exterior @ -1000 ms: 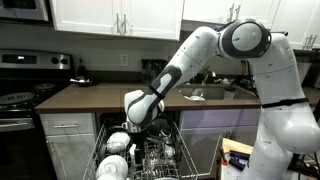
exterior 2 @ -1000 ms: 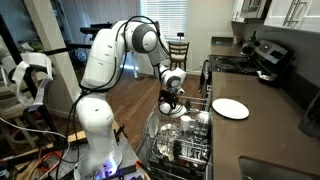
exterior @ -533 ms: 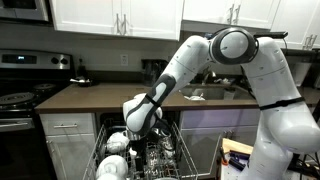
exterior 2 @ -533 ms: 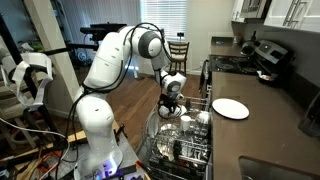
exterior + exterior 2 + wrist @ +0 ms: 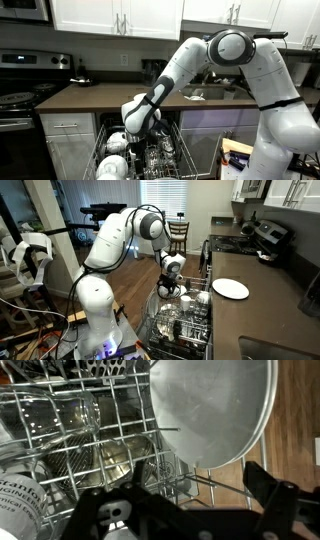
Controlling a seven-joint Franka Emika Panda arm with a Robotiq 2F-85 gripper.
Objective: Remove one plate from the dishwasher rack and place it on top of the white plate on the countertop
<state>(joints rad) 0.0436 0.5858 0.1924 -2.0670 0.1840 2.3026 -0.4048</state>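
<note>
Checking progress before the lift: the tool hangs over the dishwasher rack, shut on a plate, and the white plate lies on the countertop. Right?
Not quite: the tool is open and holds nothing. The wrist view shows its fingers apart, with a plate standing in the dishwasher rack ahead of them. The white plate does lie on the countertop.

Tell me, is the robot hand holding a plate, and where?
Nothing is held. The gripper is open above the dishwasher rack, with a plate standing just ahead of it, not gripped.
</note>
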